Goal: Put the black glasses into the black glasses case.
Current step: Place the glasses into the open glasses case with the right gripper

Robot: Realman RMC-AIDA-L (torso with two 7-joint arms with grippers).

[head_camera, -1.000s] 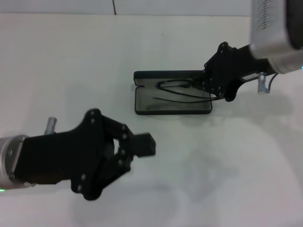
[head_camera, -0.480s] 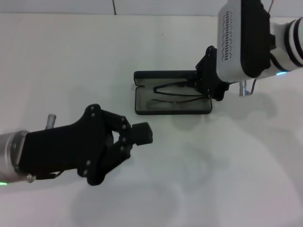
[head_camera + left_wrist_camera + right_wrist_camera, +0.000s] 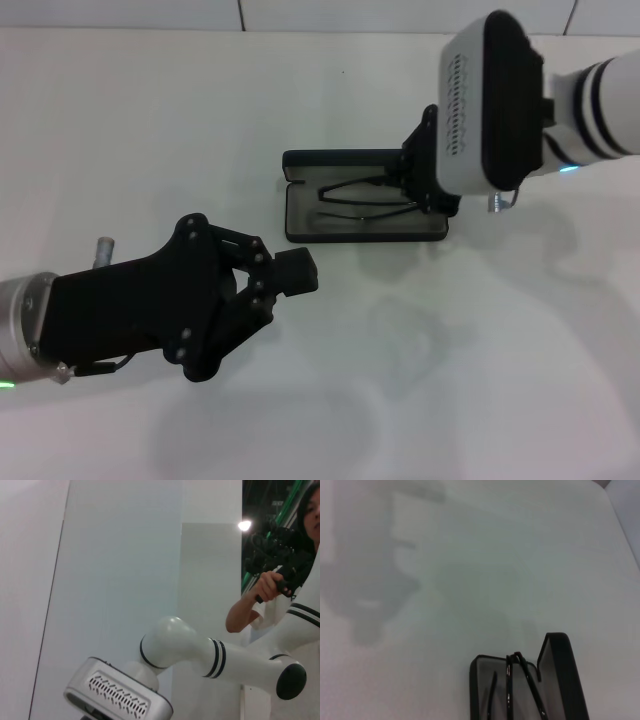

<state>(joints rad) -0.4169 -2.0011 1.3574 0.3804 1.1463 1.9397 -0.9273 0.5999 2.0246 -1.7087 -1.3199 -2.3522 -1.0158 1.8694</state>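
No readable text showing anywhere.
Black glasses case (image 3: 365,222) is lying open, no lettering legible on it; robot arm housings are carrying only vent slots, no labels.

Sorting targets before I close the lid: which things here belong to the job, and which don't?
Job:
- thin black wire-frame glasses, held over the tray
- flat black hinged glasses case, open
- right gripper, at the case's end

Not the job:
- left gripper, hovering apart
- white table

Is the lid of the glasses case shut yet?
No, the black glasses case lies open on the table, its grey lining showing with the black glasses over it.
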